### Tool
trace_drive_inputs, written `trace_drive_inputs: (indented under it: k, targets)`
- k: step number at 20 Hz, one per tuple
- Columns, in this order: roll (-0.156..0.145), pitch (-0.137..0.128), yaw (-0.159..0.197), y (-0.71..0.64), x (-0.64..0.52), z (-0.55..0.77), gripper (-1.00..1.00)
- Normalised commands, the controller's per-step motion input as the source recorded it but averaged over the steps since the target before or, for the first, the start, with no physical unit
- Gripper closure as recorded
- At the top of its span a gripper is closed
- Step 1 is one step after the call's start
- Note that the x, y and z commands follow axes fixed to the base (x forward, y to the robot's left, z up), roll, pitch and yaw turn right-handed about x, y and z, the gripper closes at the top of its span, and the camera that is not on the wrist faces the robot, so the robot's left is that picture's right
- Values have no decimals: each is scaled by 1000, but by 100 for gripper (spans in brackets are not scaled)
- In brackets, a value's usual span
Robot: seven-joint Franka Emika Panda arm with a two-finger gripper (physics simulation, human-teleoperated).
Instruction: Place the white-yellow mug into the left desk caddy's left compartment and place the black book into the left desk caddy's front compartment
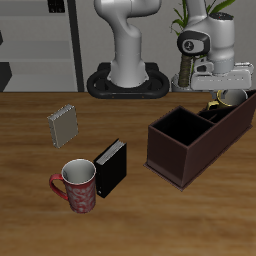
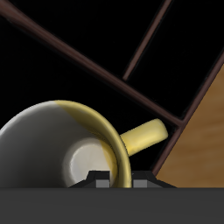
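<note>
The desk (image 1: 30, 150) is brown wood with darker grain lines. The caddy (image 1: 185, 150) is dark maroon-brown, almost black inside. The mug (image 2: 83, 149) has a yellow rim and a yellow handle; its inside is whitish grey. The book (image 1: 110, 168) is black, with a pale edge on its top. The red mug (image 1: 78, 187) has a red handle and a red and white pattern on its side. The notebook (image 1: 63, 126) is grey with fine ribs. The arm (image 1: 128, 45) is white on a black base.
</note>
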Motion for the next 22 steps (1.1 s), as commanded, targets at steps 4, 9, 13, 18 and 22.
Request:
trace_drive_inputs:
  k: [4, 9, 13, 18, 22]
  targets:
    - [70, 34, 9, 83, -52, -38, -100]
    - [33, 12, 13, 39, 5, -15, -100]
    - [39, -18, 21, 6, -57, 98, -100]
    - [14, -67, 5, -194, -23, 487, -100]
    - [-69, -25, 25, -321, 265, 359, -100]
